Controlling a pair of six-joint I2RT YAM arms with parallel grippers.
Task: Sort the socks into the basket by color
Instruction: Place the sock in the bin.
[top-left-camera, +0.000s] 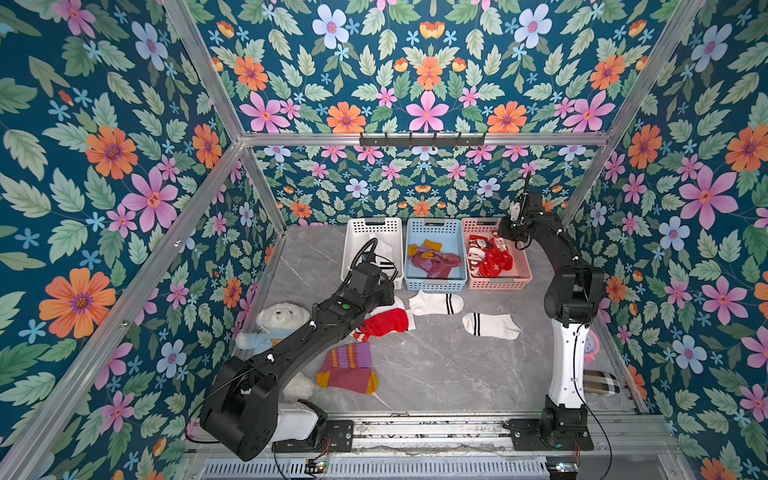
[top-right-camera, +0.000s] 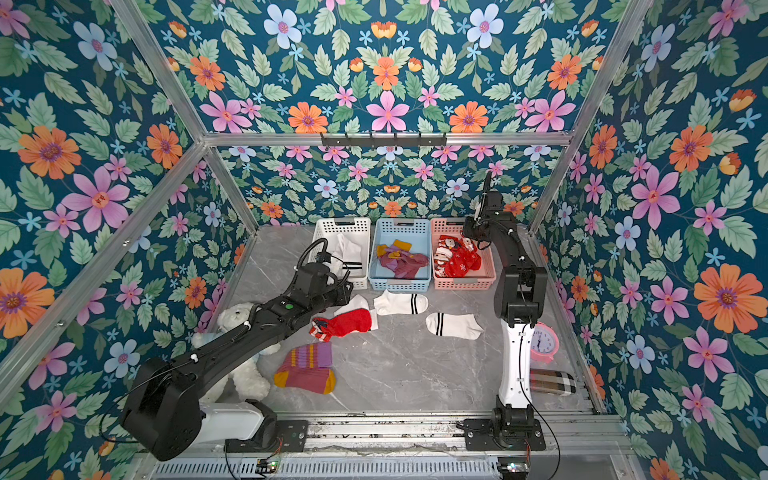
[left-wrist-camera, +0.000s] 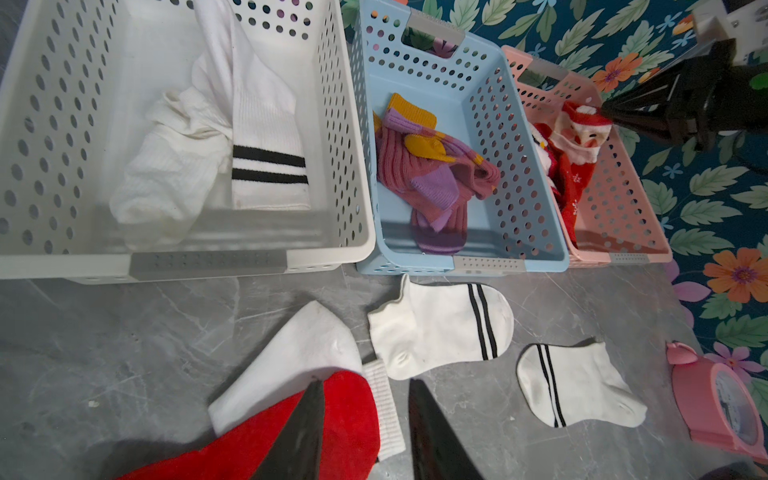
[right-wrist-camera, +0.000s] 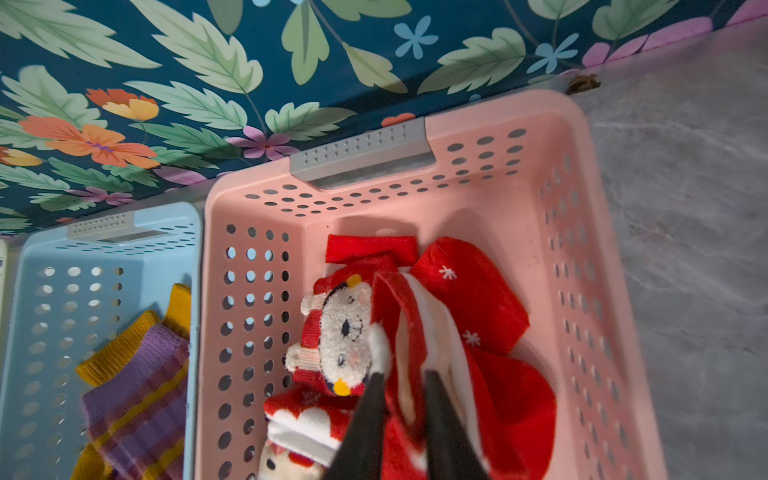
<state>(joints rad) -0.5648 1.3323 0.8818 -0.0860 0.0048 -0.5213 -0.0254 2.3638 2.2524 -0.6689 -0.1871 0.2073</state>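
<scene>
While your left claw (left-wrist-camera: 365, 384) hangs open over the red sock (left-wrist-camera: 249, 451) near 9 o'clock, your right claw (right-wrist-camera: 404, 374), jaws parted, seems to release a Christmas sock (right-wrist-camera: 415, 307) into the pink basket (right-wrist-camera: 498, 112) at 1 o'clock; next, pinch red alone.

Both top views: stereo head sits high on the 6 o'clock side, above the front rail (top-left-camera: 415, 428), pitched down toward the back wall (top-left-camera: 415, 187) at 12. It is far off, with the whole table (top-left-camera: 436, 365) in frame. The pair overlaps almost fully, with a small sideways shift.

Left wrist cam: low over mid-table, facing 12, close. Left gripper (left-wrist-camera: 365, 384) is in shot. White basket (left-wrist-camera: 50, 124), blue basket (left-wrist-camera: 498, 145) and pink basket (left-wrist-camera: 615, 199) are ahead, right gripper (left-wrist-camera: 611, 114) too.

Right wrist cam: very close, looking steeply down past the right gripper into the pink basket. It shares the pink and blue baskets with the left wrist view.
</scene>
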